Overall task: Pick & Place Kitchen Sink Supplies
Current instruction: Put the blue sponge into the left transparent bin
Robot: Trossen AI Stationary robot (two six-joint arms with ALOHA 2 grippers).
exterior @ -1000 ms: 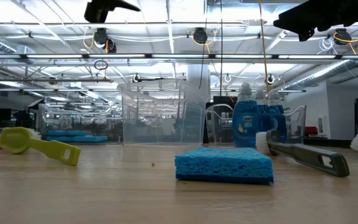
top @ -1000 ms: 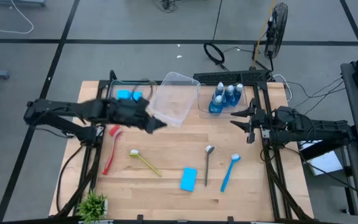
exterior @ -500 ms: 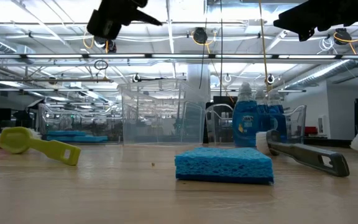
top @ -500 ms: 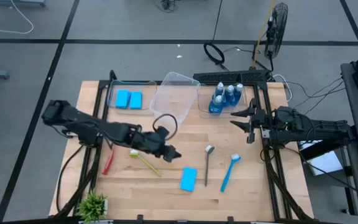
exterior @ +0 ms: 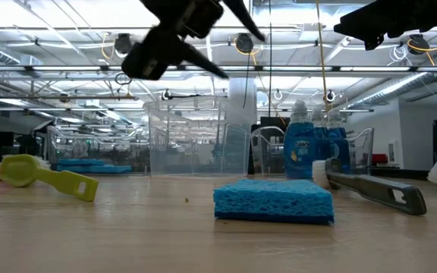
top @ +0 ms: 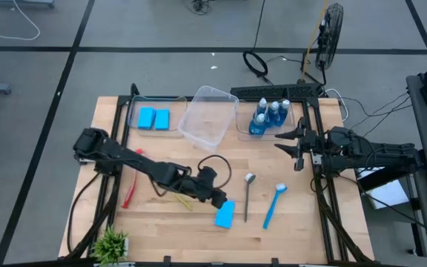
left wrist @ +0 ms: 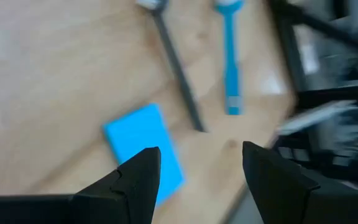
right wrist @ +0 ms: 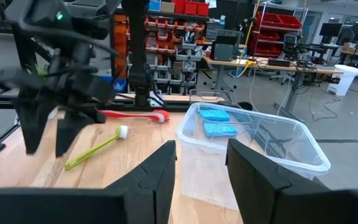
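Note:
A flat blue sponge (top: 224, 213) (left wrist: 145, 152) lies on the wooden table near its front edge. My left gripper (top: 219, 199) (left wrist: 197, 168) hangs open just above and left of it, slanting down, nothing between its fingers. To the sponge's right lie a grey brush and a blue brush (top: 273, 204). Left of it lie a yellow brush (top: 175, 196), partly under my left arm, and a red brush (top: 132, 185). Blue bottles (top: 267, 115) stand in a clear bin at the far right. My right gripper (top: 291, 144) (right wrist: 201, 168) waits open at the right.
A clear bin (top: 154, 117) at the far left holds two blue sponges. Between it and the bottle bin sits an empty clear bin (top: 207, 119), turned askew. A small green plant (top: 111, 243) stands at the near left corner. Bare wood lies around the sponge.
My left gripper has swung from over the far-left bins toward the table's near edge and right, sinking and tipping downward, and now hangs by the blue sponge. Its fingers stay apart. No object has moved.

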